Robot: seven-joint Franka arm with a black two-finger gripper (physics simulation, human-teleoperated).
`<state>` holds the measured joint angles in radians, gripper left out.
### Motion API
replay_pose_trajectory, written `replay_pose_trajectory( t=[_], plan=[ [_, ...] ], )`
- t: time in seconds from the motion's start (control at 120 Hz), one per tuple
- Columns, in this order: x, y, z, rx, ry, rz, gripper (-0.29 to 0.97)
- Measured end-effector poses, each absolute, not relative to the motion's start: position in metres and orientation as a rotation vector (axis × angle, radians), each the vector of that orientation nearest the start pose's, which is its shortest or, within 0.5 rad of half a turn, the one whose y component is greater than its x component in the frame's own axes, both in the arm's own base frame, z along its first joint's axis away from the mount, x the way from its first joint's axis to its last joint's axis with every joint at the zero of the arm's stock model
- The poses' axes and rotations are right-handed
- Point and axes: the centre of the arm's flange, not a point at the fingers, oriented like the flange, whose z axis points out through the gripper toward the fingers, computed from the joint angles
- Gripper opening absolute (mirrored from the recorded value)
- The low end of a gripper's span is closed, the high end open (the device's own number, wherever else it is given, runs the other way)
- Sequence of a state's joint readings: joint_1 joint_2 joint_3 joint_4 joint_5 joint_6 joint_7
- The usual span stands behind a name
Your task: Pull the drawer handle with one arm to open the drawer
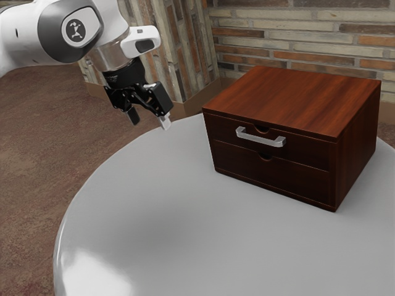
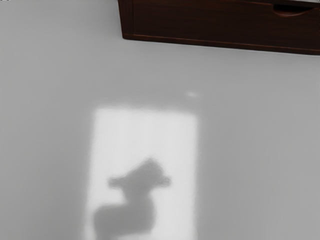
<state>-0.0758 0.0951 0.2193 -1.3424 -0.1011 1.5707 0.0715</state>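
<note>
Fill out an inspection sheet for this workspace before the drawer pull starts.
Surface: round grey table, carrying the cabinet.
Job's things: wooden cabinet with two drawers; top drawer looks shut, its silver handle untouched.
Clutter: nothing seen.
Grippers: claw open, holding nothing, above the table, on the exterior view's left of the cabinet, apart from the handle.
Cables: nothing seen.
Surroundings: brick wall behind; brown floor.

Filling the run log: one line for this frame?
phase: pre-grasp | black two-finger end effector: open, empty, apart from silver bar handle | top drawer of dark wooden cabinet: shut
</note>
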Motion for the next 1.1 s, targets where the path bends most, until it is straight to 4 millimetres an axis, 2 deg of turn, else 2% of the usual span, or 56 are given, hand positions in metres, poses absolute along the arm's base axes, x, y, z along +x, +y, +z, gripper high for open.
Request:
replay_pose_trajectory(
  t=[0.217, 0.258, 0.283, 0.317, 0.35, 0.383, 0.442, 0.508, 0.583, 0.733, 0.792, 0.942, 1.033, 1.1],
  plan=[
    [0.579, 0.065, 0.679, -3.197, -0.097, -0.229, 0.68],
    [0.578, 0.065, 0.688, -3.193, -0.094, -0.253, 0.68],
    [0.573, 0.064, 0.711, -3.183, -0.088, -0.319, 0.68],
    [0.556, 0.060, 0.762, -3.157, -0.071, -0.458, 0.68],
    [0.528, 0.054, 0.814, -3.128, -0.029, -0.600, 0.68],
    [0.500, 0.048, 0.850, -3.103, 0.034, -0.690, 0.68],
    [0.466, 0.040, 0.883, -3.049, 0.200, -0.757, 0.68],
    [0.446, 0.030, 0.898, -2.986, 0.421, -0.766, 0.68],
    [0.442, 0.016, 0.897, -2.910, 0.687, -0.724, 0.68],
    [0.466, 0.001, 0.868, -2.781, 1.096, -0.581, 0.68],
    [0.477, 0.002, 0.856, -2.732, 1.201, -0.547, 0.68],
    [0.520, 0.007, 0.810, -2.644, 1.416, -0.431, 0.68],
    [0.533, 0.007, 0.789, -2.594, 1.527, -0.392, 0.68],
    [0.538, 0.002, 0.781, -2.546, 1.600, -0.387, 0.68]
  ],
)
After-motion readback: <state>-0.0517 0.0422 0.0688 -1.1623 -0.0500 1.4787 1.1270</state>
